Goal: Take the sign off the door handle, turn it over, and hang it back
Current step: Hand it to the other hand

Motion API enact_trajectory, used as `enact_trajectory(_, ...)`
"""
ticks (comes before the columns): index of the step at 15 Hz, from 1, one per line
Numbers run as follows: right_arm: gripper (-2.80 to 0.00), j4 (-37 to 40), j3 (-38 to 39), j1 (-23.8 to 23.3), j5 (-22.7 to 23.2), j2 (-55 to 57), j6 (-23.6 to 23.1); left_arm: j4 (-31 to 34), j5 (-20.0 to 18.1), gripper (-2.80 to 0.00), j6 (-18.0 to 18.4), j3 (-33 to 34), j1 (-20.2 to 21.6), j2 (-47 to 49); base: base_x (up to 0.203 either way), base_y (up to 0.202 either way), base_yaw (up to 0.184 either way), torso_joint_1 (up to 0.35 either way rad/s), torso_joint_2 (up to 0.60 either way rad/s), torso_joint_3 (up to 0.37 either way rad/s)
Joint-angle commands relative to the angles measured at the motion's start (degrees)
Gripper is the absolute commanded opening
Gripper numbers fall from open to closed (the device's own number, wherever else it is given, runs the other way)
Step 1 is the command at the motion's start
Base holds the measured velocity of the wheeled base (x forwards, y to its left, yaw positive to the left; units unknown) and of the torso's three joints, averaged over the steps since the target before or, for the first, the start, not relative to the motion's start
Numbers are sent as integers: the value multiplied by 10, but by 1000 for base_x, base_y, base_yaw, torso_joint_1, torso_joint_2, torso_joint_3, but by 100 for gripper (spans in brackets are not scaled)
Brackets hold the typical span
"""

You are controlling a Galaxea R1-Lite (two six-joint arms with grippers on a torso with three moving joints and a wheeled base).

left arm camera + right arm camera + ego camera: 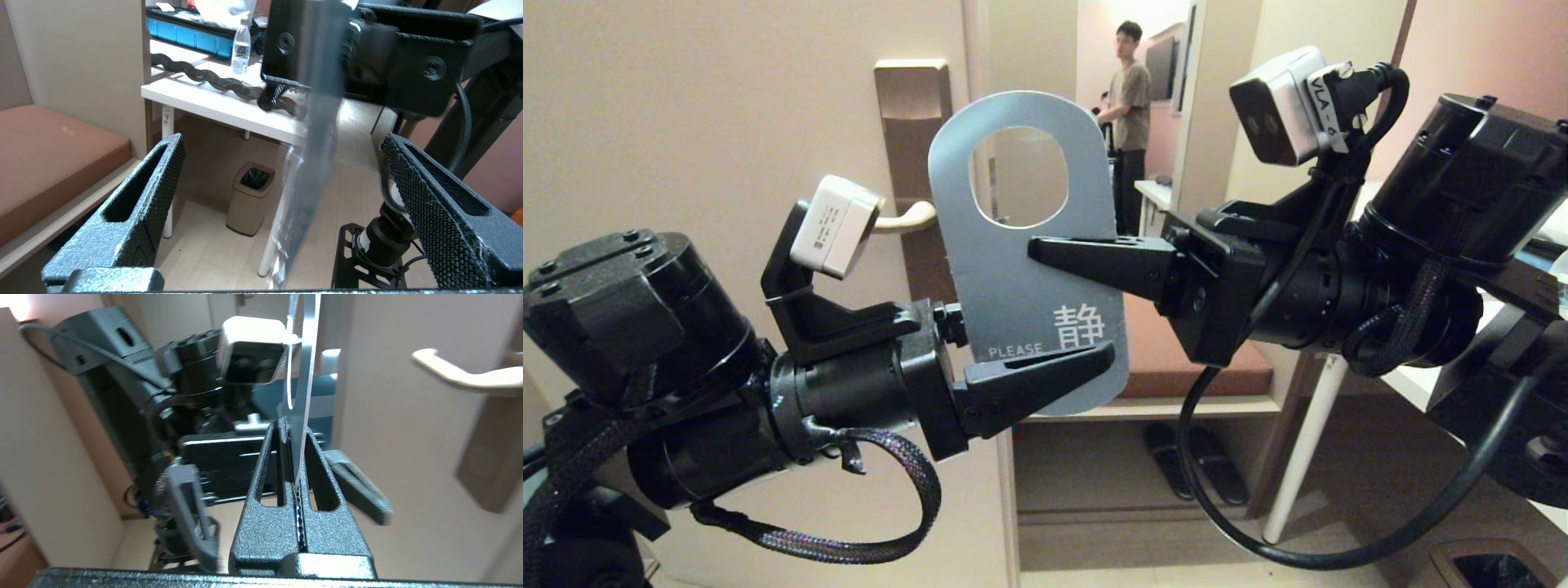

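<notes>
The sign (1021, 286) hangs in the air just right of the door handle (907, 219), off it, with its grey-blue side and white character facing the head view. My right gripper (1037, 245) is shut on the sign's right edge below the oval hole; the right wrist view shows the sign (304, 375) edge-on, pinched in that gripper (294, 426). The handle (461, 377) stands free beside it. My left gripper (1094, 359) is open, one finger on each side of the sign's lower end. In the left wrist view the sign (322, 102) stands between the wide-apart fingers of the left gripper (282, 141), touching neither.
The bronze lock plate (913, 106) sits on the cream door. A person (1129, 106) stands in the room beyond the doorway. A white table (229, 106) with a water bottle (241, 47), a beige bin (250, 198) and a brown bench cushion (53, 151) lie to the right.
</notes>
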Motion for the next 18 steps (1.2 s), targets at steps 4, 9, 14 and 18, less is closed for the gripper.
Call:
enact_trajectory(4,-280,-12,6,14,1,-5,36,-28,-2,0,-11,3,0,1,0,0,0,0,0,0)
enact_trajectory(9,-280,-95,35,14,-32,0,95,-29,-2,0,-13,17,-1,-8,0,0,0,0,0,0)
enact_trajectory(14,-280,-95,42,24,-28,-4,93,-29,-2,0,-14,22,-20,-10,0,0,0,0,0,0)
enact_trajectory(18,-280,-95,49,30,-27,-5,93,-28,-4,0,-12,26,-30,-10,0,0,0,0,0,0)
